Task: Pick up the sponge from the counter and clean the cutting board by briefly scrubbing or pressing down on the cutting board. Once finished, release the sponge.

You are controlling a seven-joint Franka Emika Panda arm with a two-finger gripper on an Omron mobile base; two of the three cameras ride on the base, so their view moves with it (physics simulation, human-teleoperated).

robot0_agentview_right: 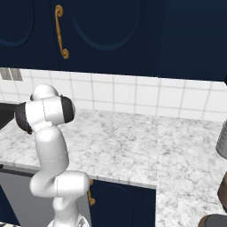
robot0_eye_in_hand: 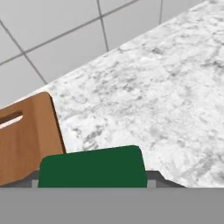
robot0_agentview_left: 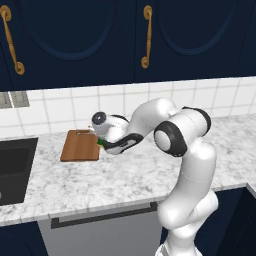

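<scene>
The sponge [robot0_eye_in_hand: 92, 167] sits right at the gripper [robot0_agentview_left: 100, 142], its dark green top spanning the space where the fingertips would rise in the hand view (the tips themselves are hidden behind it). It appears pinched between the fingers, though the contact cannot be seen. In the left base view the hand hangs low at the right edge of the cutting board [robot0_agentview_left: 80, 145], a sliver of green showing there. The board lies on the counter [robot0_agentview_left: 130, 175] beside the black sink [robot0_agentview_left: 15, 170].
</scene>
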